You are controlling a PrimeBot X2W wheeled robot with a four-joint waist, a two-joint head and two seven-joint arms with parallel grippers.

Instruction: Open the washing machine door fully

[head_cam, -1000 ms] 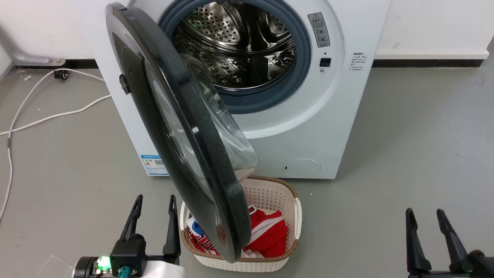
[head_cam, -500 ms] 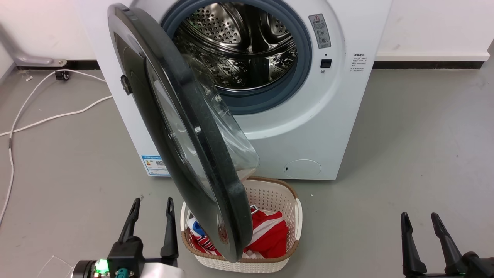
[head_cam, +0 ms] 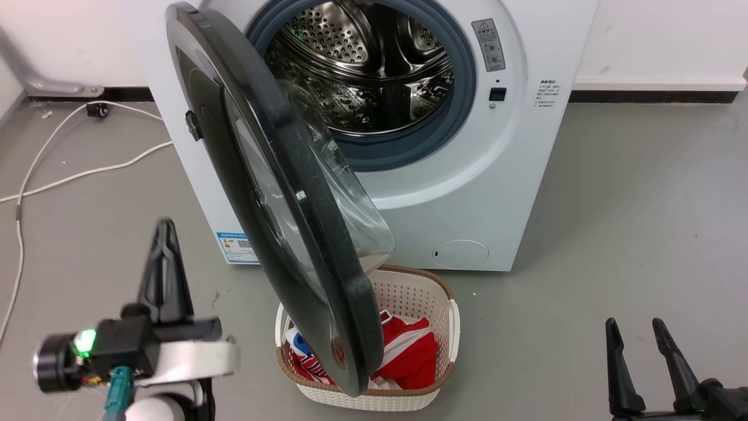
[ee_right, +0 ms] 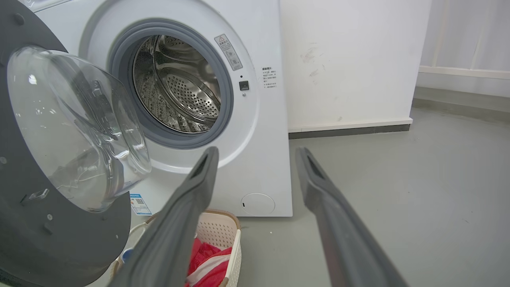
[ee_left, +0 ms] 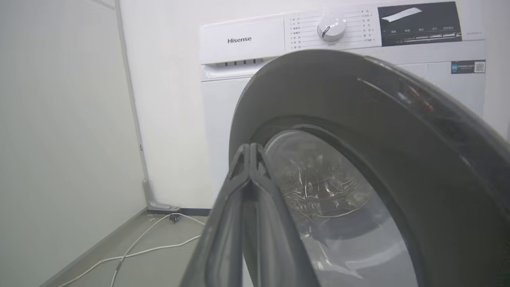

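Grey floor [head_cam: 613, 204], smooth, running back to a white wall [head_cam: 660, 41] with a dark skirting strip. Nearest, lower left of the head view: left hand [head_cam: 165, 228], both long dark fingers pressed flat together with nothing between them, pointing up toward the outer face of the door and apart from it; a green light shows at its wrist. Nearest, lower right: right hand [head_cam: 634, 324], fingers spread with a clear gap, holding nothing, over bare floor well apart from the machine. Next: laundry basket [head_cam: 453, 321], cream perforated plastic with a brown rim, standing on the floor just before the machine, red and white clothing [head_cam: 409, 356] heaped inside. Above the basket: washing machine door [head_cam: 280, 175], round, glossy black, swung out from the machine's left side, part-way open and roughly edge-on to the head camera; its clear glass bowl [head_cam: 356, 210] bulges on the drum side, and its lower rim hangs over the basket's left half. Behind: washing machine [head_cam: 502, 175], white, front-loading; perforated steel drum [head_cam: 362, 58] exposed; grey rubber gasket [head_cam: 409, 158] ringing the opening; blue label sticker [head_cam: 236, 248] low at left; small round cap [head_cam: 461, 253] low at right; control dial [ee_left: 330, 28] on the top panel. Farthest: white cable [head_cam: 87, 172] trailing over the floor at left toward the wall.
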